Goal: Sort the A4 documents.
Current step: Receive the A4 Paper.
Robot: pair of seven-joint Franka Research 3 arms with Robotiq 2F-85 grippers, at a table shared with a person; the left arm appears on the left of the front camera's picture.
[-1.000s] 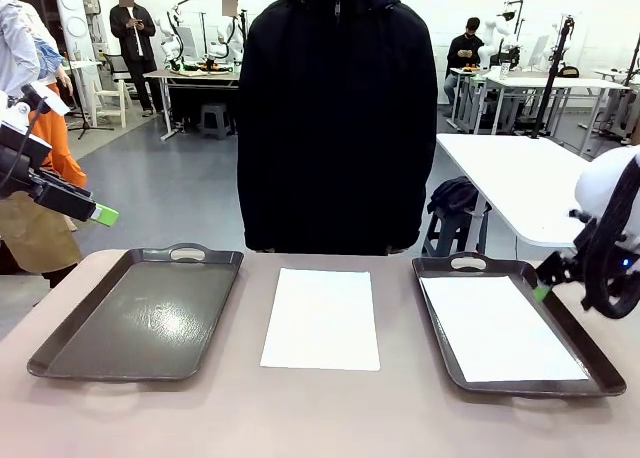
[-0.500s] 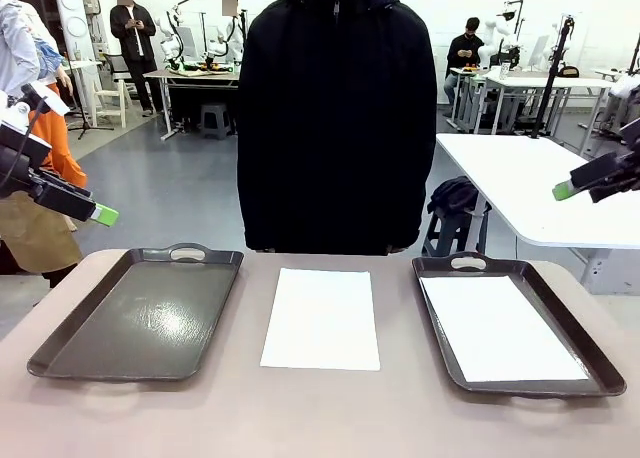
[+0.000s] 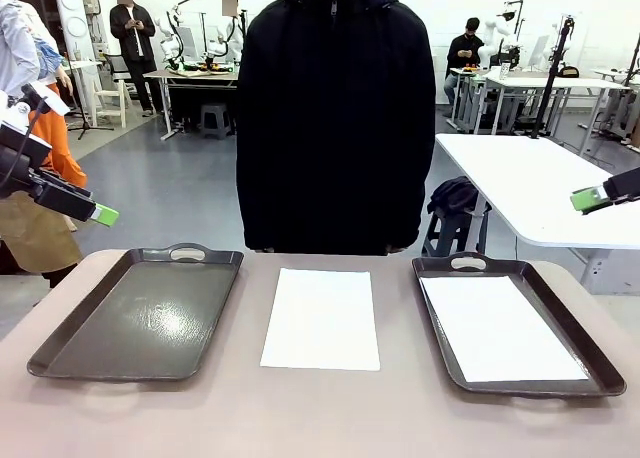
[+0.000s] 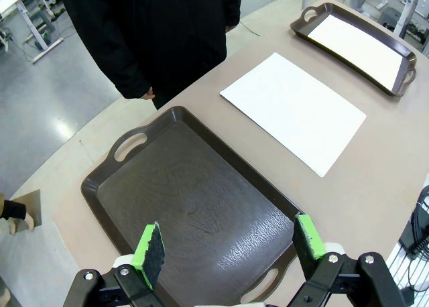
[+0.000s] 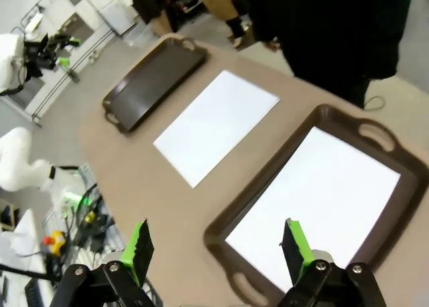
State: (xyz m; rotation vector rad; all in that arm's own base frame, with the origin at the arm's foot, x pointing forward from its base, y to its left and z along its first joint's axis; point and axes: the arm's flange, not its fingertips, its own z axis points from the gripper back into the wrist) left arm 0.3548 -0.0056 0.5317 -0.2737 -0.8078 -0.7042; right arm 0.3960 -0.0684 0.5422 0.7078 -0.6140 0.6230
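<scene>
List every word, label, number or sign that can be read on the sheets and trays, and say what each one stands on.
No text can be read anywhere here.
Middle A4 sheet, on the table: looks blank.
Other A4 sheet, in the right tray: looks blank.
Left tray and right tray: no label or brand visible.

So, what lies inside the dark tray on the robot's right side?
One white A4 sheet lies flat in the right tray, covering most of its floor. Anything beneath that sheet is hidden.
</scene>
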